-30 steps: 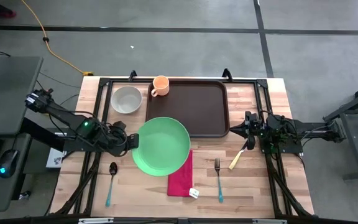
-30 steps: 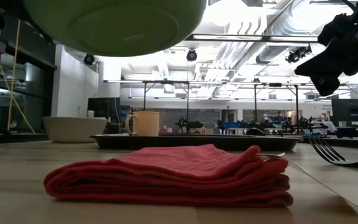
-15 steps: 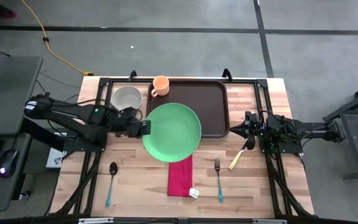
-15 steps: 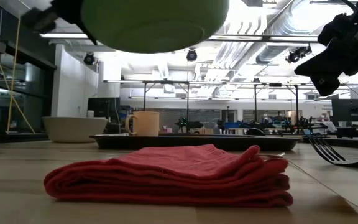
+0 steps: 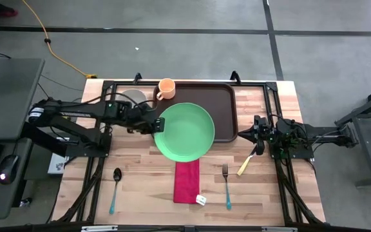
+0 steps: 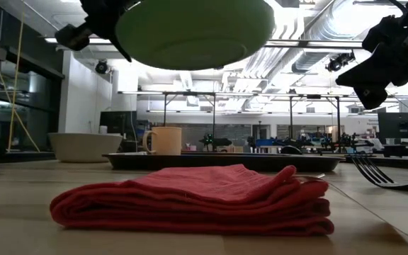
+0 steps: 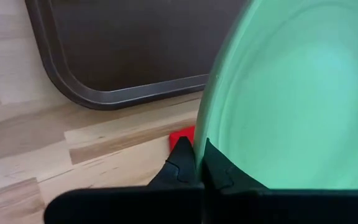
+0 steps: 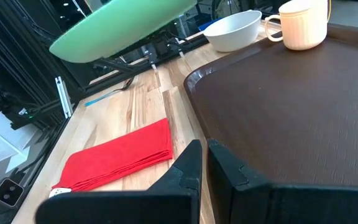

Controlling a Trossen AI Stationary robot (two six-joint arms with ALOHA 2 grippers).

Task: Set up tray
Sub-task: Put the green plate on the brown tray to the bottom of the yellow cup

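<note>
Table: wooden tabletop (image 5: 263,193), with the large dark brown plastic tray (image 5: 223,103) at 12 o'clock, holding the beige mug.
Left gripper (image 5: 154,125): clamped on the rim of the round green plate (image 5: 185,131), held in the air over the tray's near edge.
Right gripper (image 5: 257,127): closed, parked at 3 o'clock.
Risk: the plate is gripped at one edge only, so it could tilt or slip out.
Risk: the beige mug (image 5: 165,88) at 11 o'clock could be struck.

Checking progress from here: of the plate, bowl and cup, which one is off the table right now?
The green plate. The left gripper holds it by its rim above the tray, while the white bowl and the cup rest below.
</note>
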